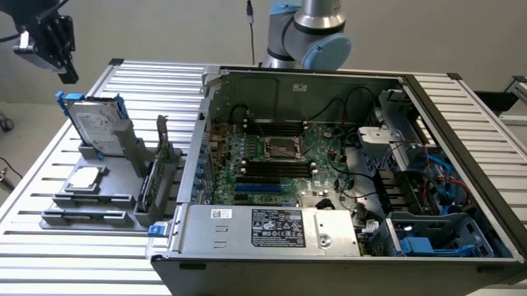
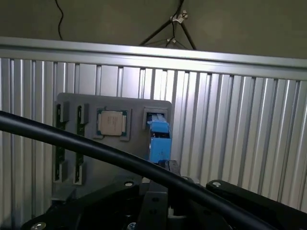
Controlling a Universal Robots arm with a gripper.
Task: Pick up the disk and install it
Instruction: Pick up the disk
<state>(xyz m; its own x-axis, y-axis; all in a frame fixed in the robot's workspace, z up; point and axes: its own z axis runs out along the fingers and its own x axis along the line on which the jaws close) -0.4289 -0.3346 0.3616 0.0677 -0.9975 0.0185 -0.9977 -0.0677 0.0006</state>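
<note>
The disk (image 1: 95, 126), a silver-grey drive with a white label in a bright blue carrier, stands upright on its edge in a grey holder (image 1: 99, 185) at the exterior view's left. My gripper (image 1: 64, 71) hangs above it and a little further towards that view's left, clear of the disk and holding nothing. In the wrist view the disk (image 2: 158, 139) appears edge-on as a blue strip in a slot of the holder (image 2: 136, 158).
An open computer case (image 1: 194, 179) stands beside the holder, with a blue drive bay (image 1: 436, 237) in its near right corner. A small square chip (image 1: 85, 179) and an upright card (image 1: 160, 163) also sit in the holder. A black cable (image 2: 96, 148) crosses the wrist view.
</note>
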